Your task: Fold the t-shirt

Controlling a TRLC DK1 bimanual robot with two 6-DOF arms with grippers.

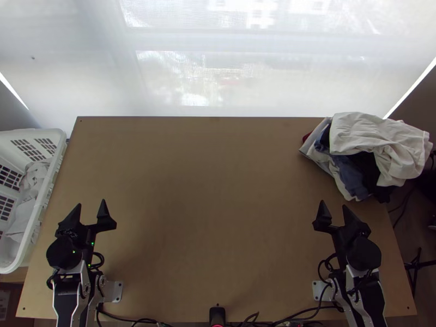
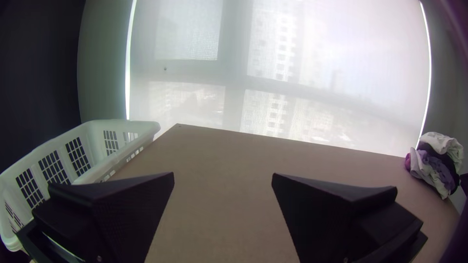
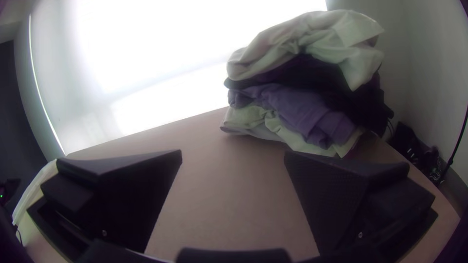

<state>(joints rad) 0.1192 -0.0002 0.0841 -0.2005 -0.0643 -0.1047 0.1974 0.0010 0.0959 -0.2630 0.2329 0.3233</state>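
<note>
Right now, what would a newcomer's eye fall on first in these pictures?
Probably the rumpled heap of cream and dark clothes at the far right corner of the light wooden table. Next, the white plastic basket with pale cloth inside, along the left edge. Then the black left gripper and right gripper, open on either side.

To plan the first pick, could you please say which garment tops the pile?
The bunched cream garment, lying over the black one; the pale cloth lower down is beneath both.

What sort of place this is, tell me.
Probably an indoor robot workstation for handling laundry: the left gripper and right gripper are over a wooden table, a pile of clothes lies at its far right corner, and a white basket holds cloth.
</note>
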